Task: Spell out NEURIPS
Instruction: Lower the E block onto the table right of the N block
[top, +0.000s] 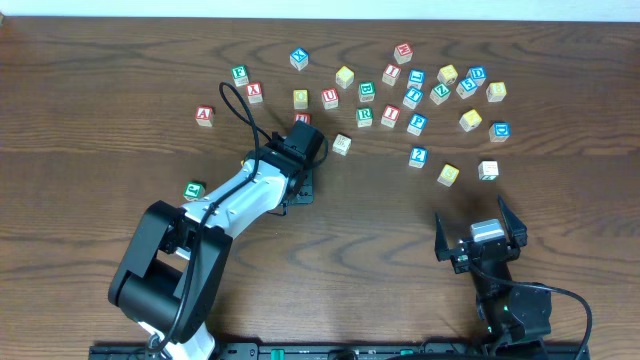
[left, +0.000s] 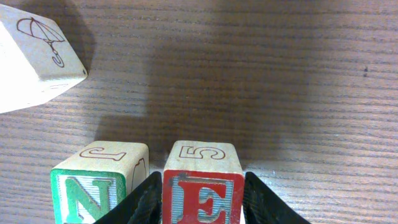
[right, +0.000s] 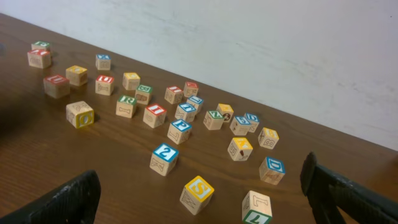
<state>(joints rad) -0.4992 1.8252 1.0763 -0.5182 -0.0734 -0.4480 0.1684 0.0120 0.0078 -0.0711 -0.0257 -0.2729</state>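
Between the fingers of the left hand (left: 200, 186): red E (left: 202, 205), clamped on both sides, upright, letter face toward the wrist camera. Seems to rest on the worktop (left: 280, 93), level with its neighbour. Just beside it in the wrist view, green N (left: 87, 198), with one dark finger slotted into the narrow gap between the two. Farther out, a pale umbrella block (left: 37, 59), tilted, apart from the pair.

Reads as step two of seven: N down, E being set next to it, not yet let go.

Across the worktop, right hand (top: 470, 212) spread wide, holding nothing, raised near its base and clear of the scatter.

Beyond, loose among the other cubes: red U (top: 329, 97), green R (top: 364, 116), red I (top: 390, 115), blue P (top: 417, 124), and yellow S (right: 198, 190) nearest the right hand. All well apart from the N-E pair.

Next move, by judgement: ease the left fingers apart only a little, since the inner one sits against N and could shove it. Draw straight up and away, without twisting E out of line. Then reach for U, closest of the remaining letters, and bring it to E's free side with the same close spacing and the letter face turned the same way.
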